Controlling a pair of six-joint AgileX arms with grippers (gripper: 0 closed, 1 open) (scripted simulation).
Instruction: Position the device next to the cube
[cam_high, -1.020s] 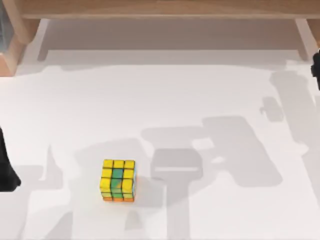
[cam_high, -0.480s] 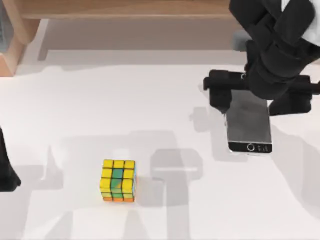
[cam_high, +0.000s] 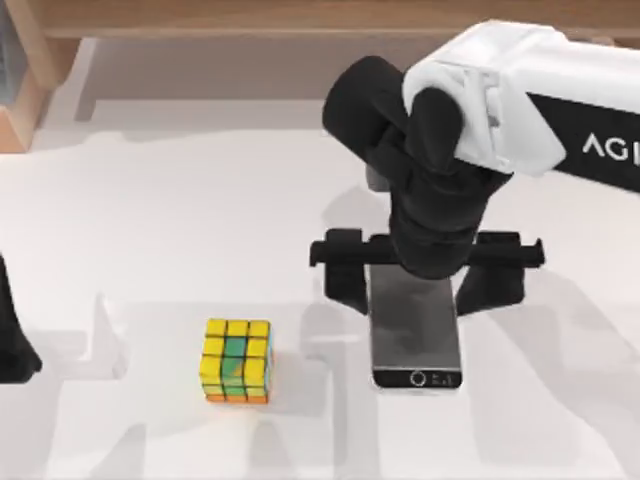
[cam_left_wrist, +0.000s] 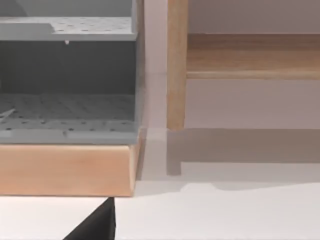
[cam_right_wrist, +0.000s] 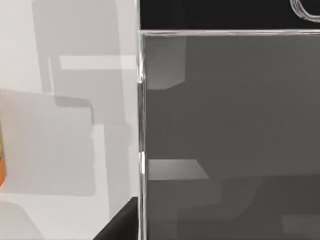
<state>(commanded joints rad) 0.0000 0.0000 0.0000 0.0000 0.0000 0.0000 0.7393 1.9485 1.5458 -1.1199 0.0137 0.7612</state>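
Overhead, right gripper (cam_high: 417, 280) gripping device (cam_high: 416, 340), beside cube (cam_high: 237, 360)

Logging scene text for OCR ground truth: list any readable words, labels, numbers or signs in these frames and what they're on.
"AGI": white letters on a black band of the right arm, cut off by the top view's right edge.
Phone, under the right gripper: no readable text on its screen; only a round home button mark.
Cube: coloured squares, no text.
Left wrist view, shelf and wood frame: no text.
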